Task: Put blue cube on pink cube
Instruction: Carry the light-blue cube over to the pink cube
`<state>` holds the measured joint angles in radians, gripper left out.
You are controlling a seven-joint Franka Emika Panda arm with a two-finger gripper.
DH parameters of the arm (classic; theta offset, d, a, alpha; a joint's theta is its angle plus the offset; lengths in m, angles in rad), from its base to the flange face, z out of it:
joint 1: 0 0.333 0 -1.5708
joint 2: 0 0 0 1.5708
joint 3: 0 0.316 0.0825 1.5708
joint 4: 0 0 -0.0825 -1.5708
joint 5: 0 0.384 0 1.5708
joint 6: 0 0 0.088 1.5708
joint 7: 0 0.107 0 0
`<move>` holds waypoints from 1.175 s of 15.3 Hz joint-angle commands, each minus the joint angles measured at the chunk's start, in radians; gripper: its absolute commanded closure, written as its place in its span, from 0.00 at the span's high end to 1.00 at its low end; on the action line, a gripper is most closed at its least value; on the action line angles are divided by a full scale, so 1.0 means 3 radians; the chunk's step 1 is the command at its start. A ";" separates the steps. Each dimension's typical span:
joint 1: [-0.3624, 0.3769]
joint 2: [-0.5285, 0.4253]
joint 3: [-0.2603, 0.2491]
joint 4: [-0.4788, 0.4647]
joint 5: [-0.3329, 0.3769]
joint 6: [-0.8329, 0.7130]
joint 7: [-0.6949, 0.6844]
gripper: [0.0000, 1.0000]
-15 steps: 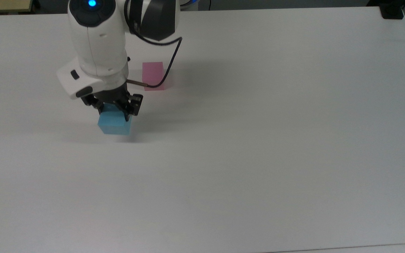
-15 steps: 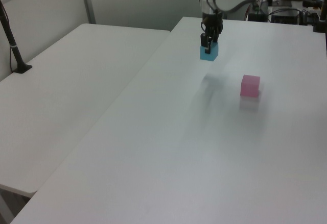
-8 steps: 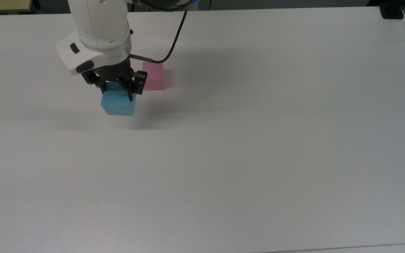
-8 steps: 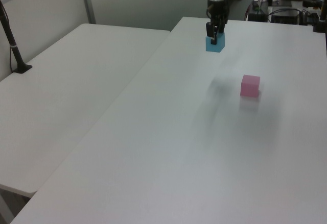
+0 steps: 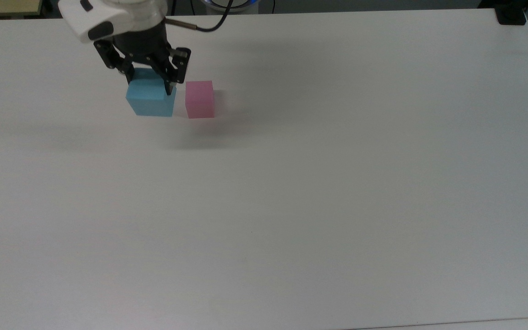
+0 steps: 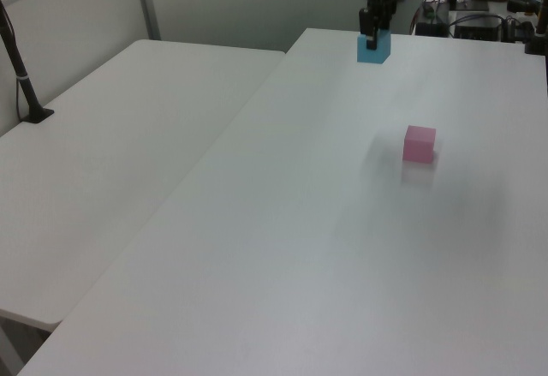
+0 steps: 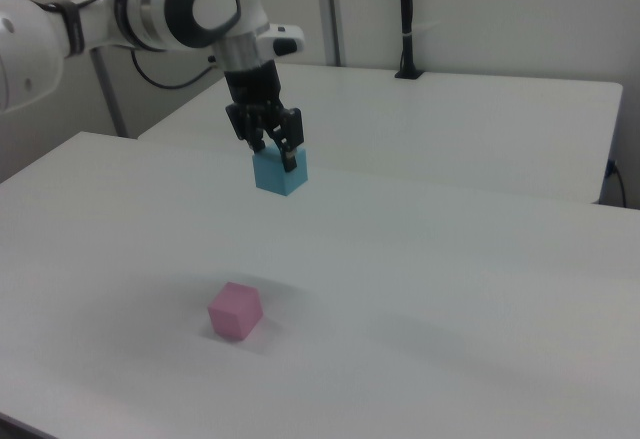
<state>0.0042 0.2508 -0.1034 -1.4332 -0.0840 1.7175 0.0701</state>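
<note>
While a wide white table [image 5: 337, 206] takes up most of the scene, a second white table [image 6: 111, 153] stands beside it, on the left view's left, with a narrow seam between them. Pale walls and a metal post close off the room behind, and a black pole [image 6: 19, 72] is clamped at the second table's far edge. Cables and dark equipment [image 6: 488, 20] crowd the space past the main table's far end. Well above the tabletop, the gripper [image 7: 268, 149] pinches the blue cube [image 7: 280, 173] between its black fingers, carried by the white arm [image 7: 150, 9]. Resting flat on the table is the pink cube [image 7: 235, 310], apart from the blue one; nothing lies between or around them.
</note>
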 commanded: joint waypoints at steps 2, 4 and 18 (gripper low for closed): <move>0.0053 -0.0436 -0.0013 -0.0381 0.0065 -0.0039 0.0058 0.53; 0.0053 -0.0600 -0.0018 -0.0555 0.0121 -0.0008 0.0043 0.53; 0.0037 -0.1040 0.0196 -0.1639 0.0111 0.0446 0.0002 0.53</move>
<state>0.0067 -0.0098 -0.0542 -1.8187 -0.0566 1.7796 0.0697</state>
